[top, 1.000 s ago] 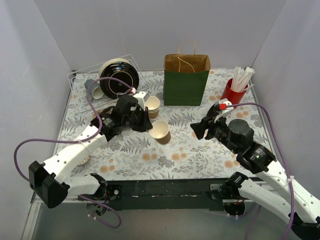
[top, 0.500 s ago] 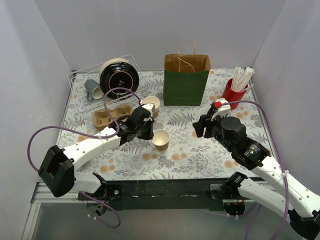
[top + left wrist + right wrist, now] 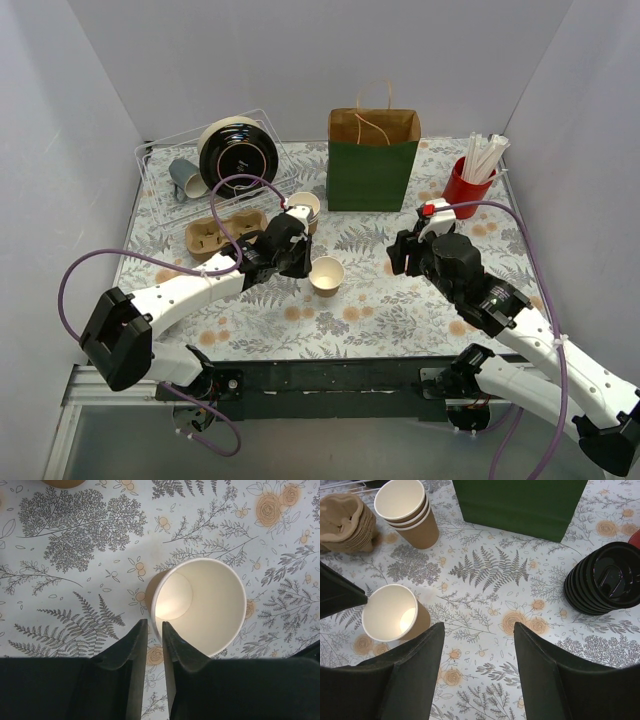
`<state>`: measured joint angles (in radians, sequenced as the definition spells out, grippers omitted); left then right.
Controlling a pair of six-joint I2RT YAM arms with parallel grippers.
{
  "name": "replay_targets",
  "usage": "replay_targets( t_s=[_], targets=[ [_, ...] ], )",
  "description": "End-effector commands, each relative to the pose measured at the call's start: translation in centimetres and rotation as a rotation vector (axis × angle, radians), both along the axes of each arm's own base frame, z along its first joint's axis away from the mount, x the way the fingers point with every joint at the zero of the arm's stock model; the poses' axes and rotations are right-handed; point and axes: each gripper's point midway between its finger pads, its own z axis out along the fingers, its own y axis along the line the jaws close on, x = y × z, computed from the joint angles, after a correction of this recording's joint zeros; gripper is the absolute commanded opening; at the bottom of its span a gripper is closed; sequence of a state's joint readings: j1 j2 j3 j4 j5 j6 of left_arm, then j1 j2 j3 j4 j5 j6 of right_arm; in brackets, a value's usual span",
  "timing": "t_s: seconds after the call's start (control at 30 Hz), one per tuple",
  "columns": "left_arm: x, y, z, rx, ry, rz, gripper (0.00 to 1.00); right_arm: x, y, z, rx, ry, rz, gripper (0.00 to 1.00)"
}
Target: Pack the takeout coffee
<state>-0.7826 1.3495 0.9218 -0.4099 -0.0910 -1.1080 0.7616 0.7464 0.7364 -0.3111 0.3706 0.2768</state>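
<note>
No lidded takeout coffee shows in any view. A lidless tan cup with a white inside (image 3: 327,275) stands upright on the patterned table; it also shows in the left wrist view (image 3: 197,605) and the right wrist view (image 3: 392,612). My left gripper (image 3: 298,262) (image 3: 151,627) is slightly open around that cup's left rim, one finger inside and one outside. My right gripper (image 3: 400,255) (image 3: 479,630) is open and empty, above the table to the right of the cup. The green-and-brown paper bag (image 3: 373,160) (image 3: 520,502) stands open at the back centre.
A stack of lidless cups (image 3: 303,212) (image 3: 407,512) and tan cup carriers (image 3: 215,232) (image 3: 345,522) sit back left. A stack of black lids (image 3: 605,585) lies right. A red cup of straws (image 3: 467,180) and a wire rack with plates (image 3: 235,155) stand at the back.
My left gripper lowered the lidless cup, and the cup went from tilted to upright on the table. My right gripper shifted a little left and back.
</note>
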Motion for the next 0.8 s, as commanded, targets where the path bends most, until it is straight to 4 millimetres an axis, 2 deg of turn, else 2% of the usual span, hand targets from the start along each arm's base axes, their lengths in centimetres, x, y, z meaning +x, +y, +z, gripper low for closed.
replay_targets(
  t_s=[0.0,0.07,0.13,0.17,0.2,0.23,0.27,0.33,0.37,0.4,0.47,0.5,0.57,0.6,0.77],
  targets=[
    [0.5,0.3,1.3,0.005,-0.045,0.016,0.26,1.0,0.0,1.9,0.022,-0.071,-0.027,0.66],
    [0.9,0.6,2.6,0.009,-0.075,0.031,0.32,1.4,-0.3,2.0,0.003,-0.081,-0.047,0.65],
    [1.4,0.9,4.6,-0.005,-0.127,0.041,0.57,2.1,-0.5,2.0,-0.036,-0.083,-0.074,0.65],
    [1.6,0.8,5.9,-0.015,-0.164,0.027,0.65,2.8,-1.3,2.1,-0.075,-0.1,-0.12,0.65],
    [1.8,0.7,6.7,-0.023,-0.189,0.019,0.79,3.5,-1.6,1.5,-0.115,-0.092,-0.151,0.65],
    [1.9,0.8,7.9,-0.037,-0.225,0.012,0.86,4.1,-2.1,1.9,-0.14,-0.101,-0.188,0.65],
    [2.0,0.9,8.7,-0.03,-0.256,-0.01,0.98,4.7,-2.9,2.1,-0.187,-0.107,-0.222,0.65],
    [2.1,1.1,9.7,-0.026,-0.297,-0.027,0.98,5.9,-3.3,0.9,-0.26,-0.064,-0.244,0.63],
    [2.0,1.4,9.5,-0.001,-0.311,-0.045,0.98,6.8,-4.2,1.3,-0.264,-0.057,-0.276,0.62],
    [2.0,1.6,9.4,0.012,-0.318,-0.053,0.98,7.5,-4.5,0.4,-0.286,-0.027,-0.277,0.61],
    [2.0,2.4,9.5,0.034,-0.342,-0.04,0.98,8.9,-5.5,0.1,-0.262,0.014,-0.274,0.6],
    [1.8,3.0,8.5,0.054,-0.337,-0.037,0.98,9.5,-5.7,-0.7,-0.268,0.042,-0.268,0.58],
    [1.6,3.4,9.0,0.033,-0.367,-0.025,0.98,10.5,-6.7,-0.8,-0.256,0.076,-0.278,0.56],
    [1.3,3.5,8.3,0.031,-0.36,-0.024,0.98,11.0,-6.9,-1.5,-0.267,0.101,-0.282,0.56],
    [1.0,3.4,9.4,-0.021,-0.395,-0.024,0.98,12.6,-7.6,-2.9,-0.28,0.175,-0.25,0.56]
  ],
)
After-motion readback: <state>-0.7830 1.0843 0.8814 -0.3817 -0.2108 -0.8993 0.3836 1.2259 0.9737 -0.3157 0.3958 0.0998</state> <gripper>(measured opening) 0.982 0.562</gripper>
